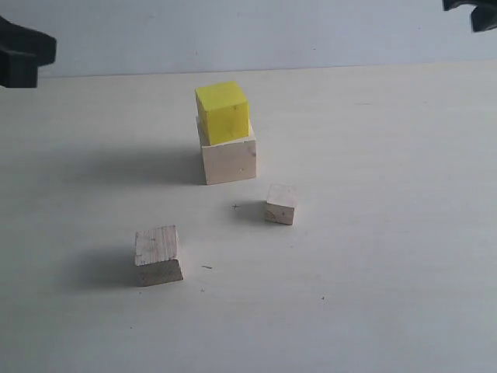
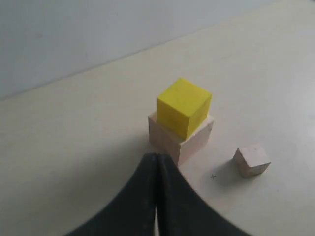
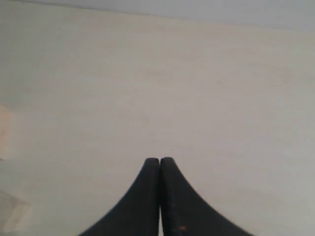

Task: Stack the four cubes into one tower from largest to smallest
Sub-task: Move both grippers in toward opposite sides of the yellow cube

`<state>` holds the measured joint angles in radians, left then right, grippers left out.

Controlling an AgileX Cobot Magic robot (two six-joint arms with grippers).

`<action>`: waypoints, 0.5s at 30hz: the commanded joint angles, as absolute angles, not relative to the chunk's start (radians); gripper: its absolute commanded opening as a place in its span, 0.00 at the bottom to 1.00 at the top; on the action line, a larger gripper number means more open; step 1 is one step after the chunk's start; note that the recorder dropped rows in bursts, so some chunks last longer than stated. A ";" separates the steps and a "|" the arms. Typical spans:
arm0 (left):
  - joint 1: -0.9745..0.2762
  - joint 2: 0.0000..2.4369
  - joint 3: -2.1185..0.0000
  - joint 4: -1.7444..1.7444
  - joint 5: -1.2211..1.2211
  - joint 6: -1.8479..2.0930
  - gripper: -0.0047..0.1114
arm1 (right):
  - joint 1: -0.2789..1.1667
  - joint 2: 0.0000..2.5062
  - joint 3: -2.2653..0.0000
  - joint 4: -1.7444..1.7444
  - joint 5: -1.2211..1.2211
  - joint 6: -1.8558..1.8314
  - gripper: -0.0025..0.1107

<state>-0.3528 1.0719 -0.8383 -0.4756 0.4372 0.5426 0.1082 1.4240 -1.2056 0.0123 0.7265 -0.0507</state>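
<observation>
Shows yellow cube on large cube, tower half built; medium cube loose at seven o'clock, small cube at four. Shows left gripper and right gripper pinched closed, empty. Likely calls for opening over medium cube next.

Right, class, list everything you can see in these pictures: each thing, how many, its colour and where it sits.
Large pale bare-wood cube: one, pale wood, on the table, mid-back.
Bright yellow cube: one, yellow, on top of the large cube.
Medium pale bare-wood cube: one, pale wood, alone, front left.
Small pale bare-wood cube: one, pale wood, alone, centre right.
Table: one, cream, beneath everything.
Left jaws: one pair, black, shut, empty.
Right jaws: one pair, black, shut, empty.
</observation>
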 commanded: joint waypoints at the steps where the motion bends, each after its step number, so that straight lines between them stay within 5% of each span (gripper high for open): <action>1: -0.349 1.232 -0.832 -0.494 0.342 0.538 0.04 | 0.079 1.581 -1.183 0.417 0.664 -0.359 0.02; 9: -0.349 1.654 -0.917 -0.513 0.213 0.542 0.04 | 0.082 1.901 -1.183 0.961 0.625 -0.780 0.02; 15: -0.351 1.837 -1.068 -0.520 0.219 0.542 0.04 | 0.082 2.015 -1.292 1.056 0.676 -0.809 0.02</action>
